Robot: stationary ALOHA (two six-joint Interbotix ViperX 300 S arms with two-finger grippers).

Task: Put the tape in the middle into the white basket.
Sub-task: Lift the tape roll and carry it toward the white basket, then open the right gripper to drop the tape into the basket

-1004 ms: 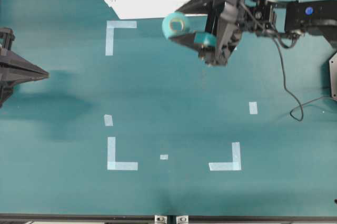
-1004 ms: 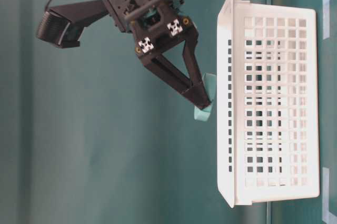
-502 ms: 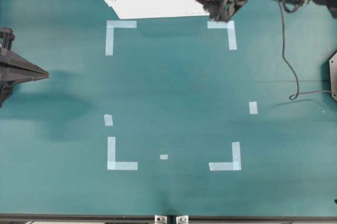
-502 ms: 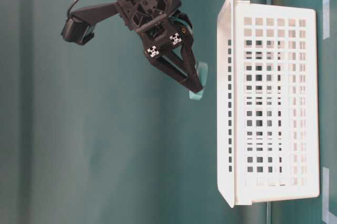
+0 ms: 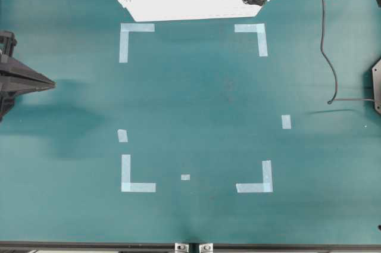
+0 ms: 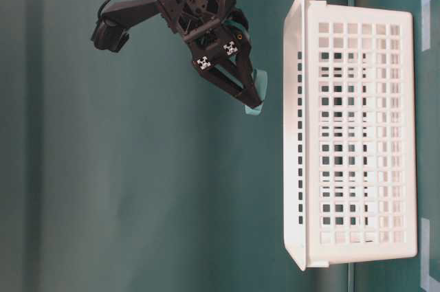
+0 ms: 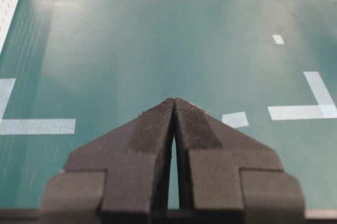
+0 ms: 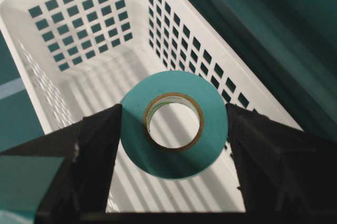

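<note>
Now tape (image 8: 174, 124) between right pincer (image 8: 174, 145) fingers, above basket (image 8: 89, 39)

You're at a robot lab bench: a teal worktop (image 5: 196, 104) marked with pale tape corner marks (image 5: 128, 33) and two black arms.

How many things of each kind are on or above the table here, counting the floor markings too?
Roll of teal tape: 1
White basket: 1
Grippers: 2, right gripper and left gripper
Pale tape corner marks: 4
Small pale tape scraps: 3
Total: 11
</note>
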